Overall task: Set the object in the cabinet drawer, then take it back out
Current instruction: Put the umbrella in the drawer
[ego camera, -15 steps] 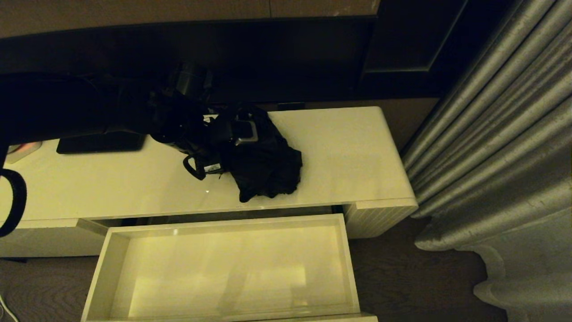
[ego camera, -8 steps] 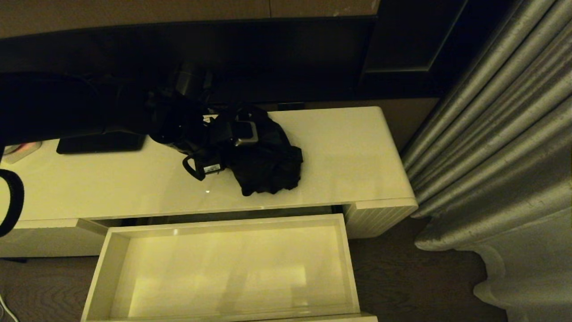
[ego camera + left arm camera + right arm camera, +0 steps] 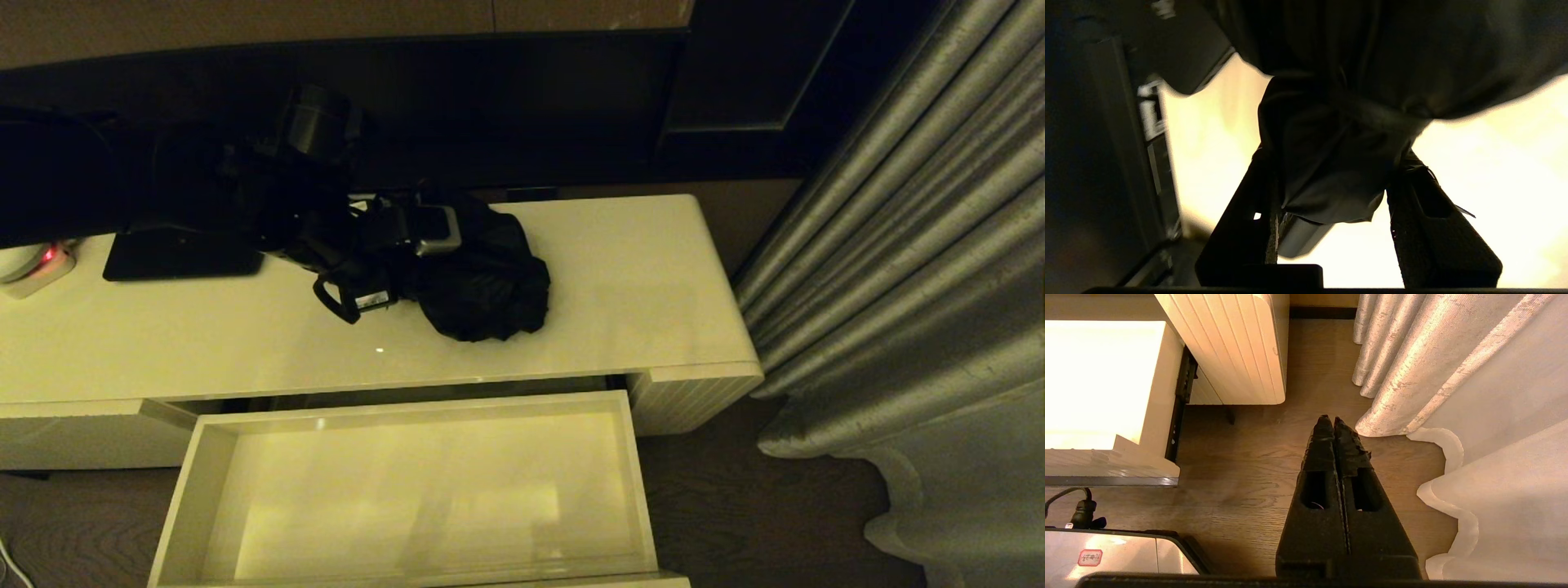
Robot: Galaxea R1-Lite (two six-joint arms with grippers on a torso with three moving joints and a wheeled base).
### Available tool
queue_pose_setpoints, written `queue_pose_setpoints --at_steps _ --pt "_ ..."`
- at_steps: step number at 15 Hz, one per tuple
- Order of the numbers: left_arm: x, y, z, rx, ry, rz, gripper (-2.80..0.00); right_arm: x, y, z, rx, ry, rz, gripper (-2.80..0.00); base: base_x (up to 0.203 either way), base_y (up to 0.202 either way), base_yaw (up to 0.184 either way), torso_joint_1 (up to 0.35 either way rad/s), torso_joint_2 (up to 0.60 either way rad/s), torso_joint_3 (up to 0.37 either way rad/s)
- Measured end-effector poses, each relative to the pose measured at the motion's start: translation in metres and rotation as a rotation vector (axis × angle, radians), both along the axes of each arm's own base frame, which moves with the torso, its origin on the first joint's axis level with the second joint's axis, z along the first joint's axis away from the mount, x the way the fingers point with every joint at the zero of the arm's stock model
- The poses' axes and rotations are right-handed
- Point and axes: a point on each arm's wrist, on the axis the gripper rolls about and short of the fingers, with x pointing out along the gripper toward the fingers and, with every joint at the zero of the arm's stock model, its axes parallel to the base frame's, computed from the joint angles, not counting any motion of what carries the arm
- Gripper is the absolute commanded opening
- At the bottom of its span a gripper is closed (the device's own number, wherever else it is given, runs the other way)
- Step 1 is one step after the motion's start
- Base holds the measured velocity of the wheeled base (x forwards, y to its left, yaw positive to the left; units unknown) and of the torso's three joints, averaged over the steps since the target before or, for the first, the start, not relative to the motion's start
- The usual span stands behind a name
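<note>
Nothing is stowed yet: our left gripper [image 3: 1331, 228] clenches the umbrella [image 3: 482, 278] on the counter [image 3: 637, 278]. Drawer [image 3: 196, 474] waits open; our right gripper [image 3: 1333, 424] hangs clenched, idle.

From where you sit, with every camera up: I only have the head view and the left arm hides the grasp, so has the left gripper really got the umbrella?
Observer: Yes. In the left wrist view the left gripper has both fingers clamped on the umbrella fabric.
Operator: And the right arm? I can't see it.
Observer: The right gripper hangs shut over the wooden floor, beside the curtain.
Operator: Anything else down there?
Observer: The drawer rides on a dark side rail.
</note>
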Motion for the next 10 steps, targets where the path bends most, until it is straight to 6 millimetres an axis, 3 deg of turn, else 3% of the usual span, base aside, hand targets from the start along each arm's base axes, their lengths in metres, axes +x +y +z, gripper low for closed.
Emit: queue_pose_setpoints --at_steps 10 --pt "-0.051 0.014 0.034 -0.026 -0.060 -0.006 -2.80 0.000 0.000 0.000 0.000 0.000 0.000 -2.80 0.000 0.000 0.000 0.000 0.00 0.000"
